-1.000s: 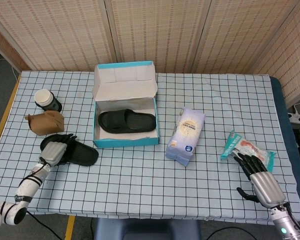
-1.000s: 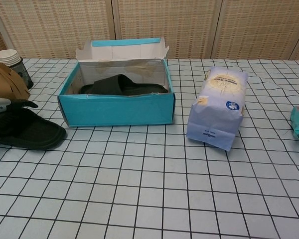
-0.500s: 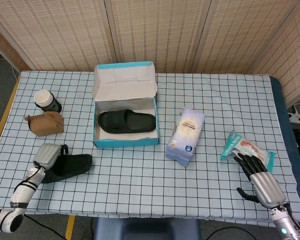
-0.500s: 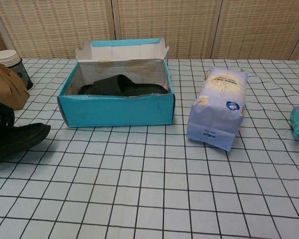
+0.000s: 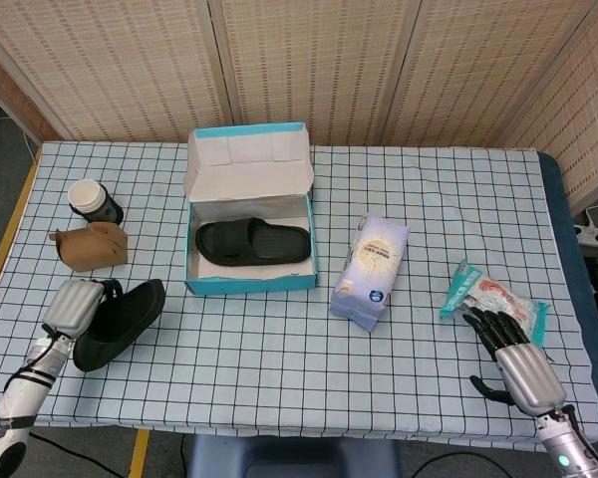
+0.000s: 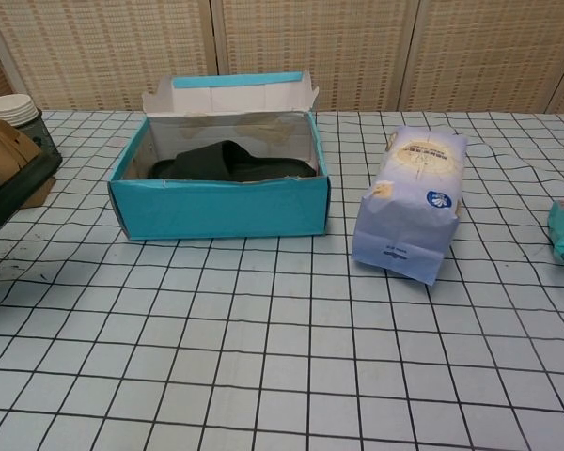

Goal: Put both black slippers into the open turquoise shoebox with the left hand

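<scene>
The open turquoise shoebox (image 5: pixel 251 282) (image 6: pixel 221 208) stands at the middle left with its lid up. One black slipper (image 5: pixel 253 242) (image 6: pixel 227 161) lies inside it. My left hand (image 5: pixel 72 307) grips the second black slipper (image 5: pixel 122 323) (image 6: pixel 9 193) at the table's left front, left of the box. That slipper is raised and tilted off the cloth. At the far right front my right hand (image 5: pixel 520 364) hovers above the table, fingers extended, holding nothing.
A paper cup (image 5: pixel 90 198) (image 6: pixel 17 116) and a crumpled brown bag (image 5: pixel 92 245) sit at the left, behind the held slipper. A pale blue packet (image 5: pixel 370 271) (image 6: pixel 415 202) stands right of the box. A turquoise snack pack (image 5: pixel 492 300) lies by my right hand.
My left hand has lifted the second slipper and tilted it off the table. The right hand has barely moved.
</scene>
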Robot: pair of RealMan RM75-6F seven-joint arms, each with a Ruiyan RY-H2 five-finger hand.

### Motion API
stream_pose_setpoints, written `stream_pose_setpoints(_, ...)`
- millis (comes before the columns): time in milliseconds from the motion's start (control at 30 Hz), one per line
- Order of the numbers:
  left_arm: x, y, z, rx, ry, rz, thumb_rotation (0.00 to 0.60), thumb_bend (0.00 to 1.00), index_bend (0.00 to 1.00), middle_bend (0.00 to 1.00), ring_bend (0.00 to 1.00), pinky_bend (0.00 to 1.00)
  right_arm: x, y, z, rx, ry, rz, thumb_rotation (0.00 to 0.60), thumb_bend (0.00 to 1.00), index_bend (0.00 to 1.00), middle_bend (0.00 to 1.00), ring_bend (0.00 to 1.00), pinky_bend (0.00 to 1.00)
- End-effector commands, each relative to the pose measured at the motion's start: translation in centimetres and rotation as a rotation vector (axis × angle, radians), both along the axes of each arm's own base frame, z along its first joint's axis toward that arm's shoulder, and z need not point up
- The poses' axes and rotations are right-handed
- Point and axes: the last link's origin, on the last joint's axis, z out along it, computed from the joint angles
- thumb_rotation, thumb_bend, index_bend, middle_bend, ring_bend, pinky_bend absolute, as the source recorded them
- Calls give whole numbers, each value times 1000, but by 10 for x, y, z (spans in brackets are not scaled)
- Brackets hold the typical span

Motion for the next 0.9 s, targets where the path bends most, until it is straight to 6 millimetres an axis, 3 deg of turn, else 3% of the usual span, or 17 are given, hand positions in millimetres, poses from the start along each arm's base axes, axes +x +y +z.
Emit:
stream_pose_setpoints(33, 16, 3, 17, 35, 5, -39, 600, 496, 466, 574, 545, 580, 0, 0, 0, 2, 0, 1, 600, 181, 0, 0, 0, 0)
stream_pose_setpoints(233, 32, 8, 25, 46, 9, -69, 600, 525, 472, 578, 550, 588, 0, 0, 1, 1, -2, 3, 600, 181, 0, 0, 0, 0)
stream_pose_setpoints(300, 65, 17, 32, 36, -4, -142, 600, 533, 474, 579, 554, 590, 0, 0, 0, 7, -1, 3, 600, 181, 0, 0, 0, 0)
stream_pose_setpoints(567, 151, 46, 35, -2, 48, -267, 600, 541, 476, 585, 560, 593, 0, 0, -2, 17, -4, 3, 600, 180, 0, 0, 0, 0)
stream_pose_setpoints(667, 179, 60, 30, 0, 59, -297, 600, 540, 476, 585, 560, 591, -1, -1, -1, 18, -3, -1, 600, 180, 0, 0, 0, 0)
stream_pose_setpoints(900, 223, 87, 11, -32, 99, -324, 600, 548, 475, 584, 560, 584, -4, -5, -2, 19, -2, -18, 600, 180, 0, 0, 0, 0)
